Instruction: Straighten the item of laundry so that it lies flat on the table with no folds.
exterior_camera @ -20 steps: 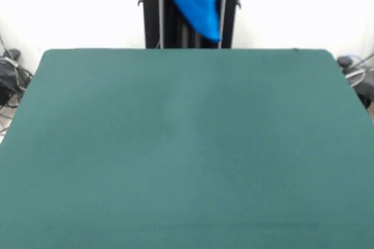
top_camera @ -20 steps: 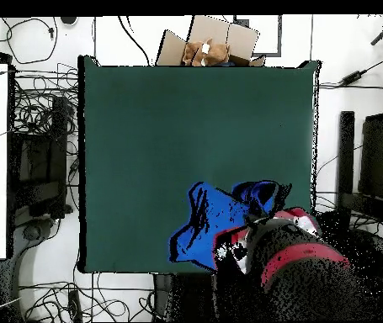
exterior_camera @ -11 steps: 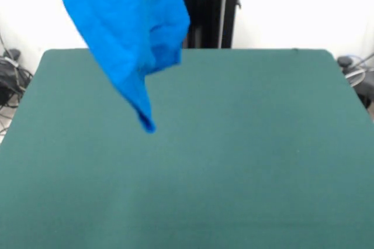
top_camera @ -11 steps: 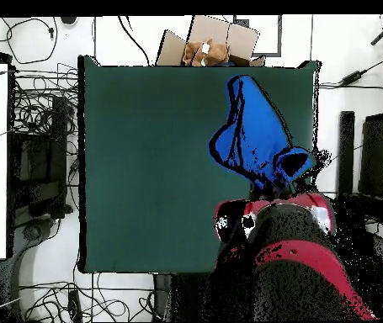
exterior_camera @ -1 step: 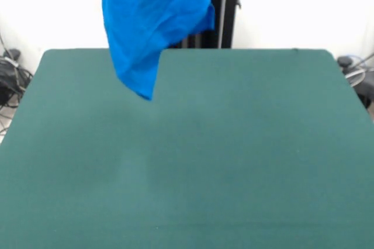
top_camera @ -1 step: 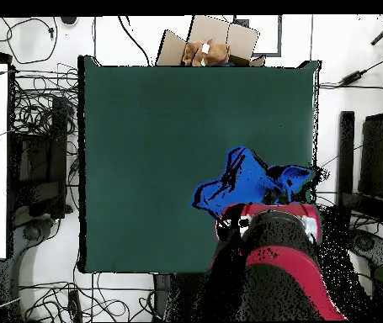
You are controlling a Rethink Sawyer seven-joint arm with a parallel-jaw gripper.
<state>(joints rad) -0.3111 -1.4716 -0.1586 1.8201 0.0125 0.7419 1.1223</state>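
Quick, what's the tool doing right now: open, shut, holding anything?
Tool: shut, holding the shirt. The shirt hangs in the air above the table, bunched.

Your robot's bulky rounded red-and-black arm shows a black upper casing, red bands beneath, and small white patches at its forward end.

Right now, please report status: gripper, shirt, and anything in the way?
Gripper closed, holding the shirt. T-shirt hangs bunched in the air above the table, not touching it. Nothing lies on the table.
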